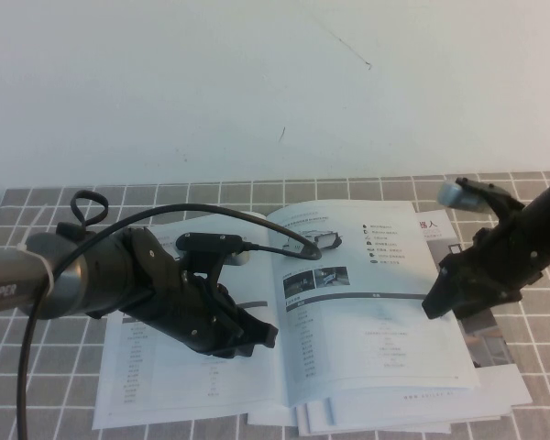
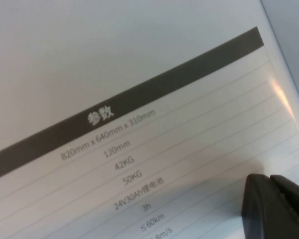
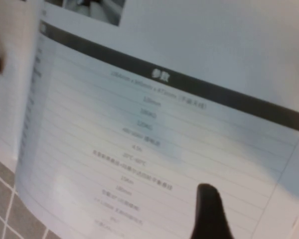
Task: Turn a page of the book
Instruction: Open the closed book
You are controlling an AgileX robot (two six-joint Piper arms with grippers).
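The left arm [image 1: 73,270] is a thick grey tube with pale lettering on its side, ending in a black boxy wrist. A black cable [image 1: 37,302] loops along it to a small black camera block [image 1: 209,244]. Its left gripper [image 1: 249,339] is matt black with blunt, angular fingers [image 2: 276,206]. The right arm [image 1: 522,243] is black throughout, carrying a pale grey camera block [image 1: 458,194] on top. The right gripper [image 1: 437,302] is black too, with a rounded fingertip [image 3: 209,214].

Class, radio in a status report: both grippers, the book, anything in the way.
Left gripper low over the book's left leaf. Right gripper above right page, jaws open, empty. Brochures underneath; nothing blocking.
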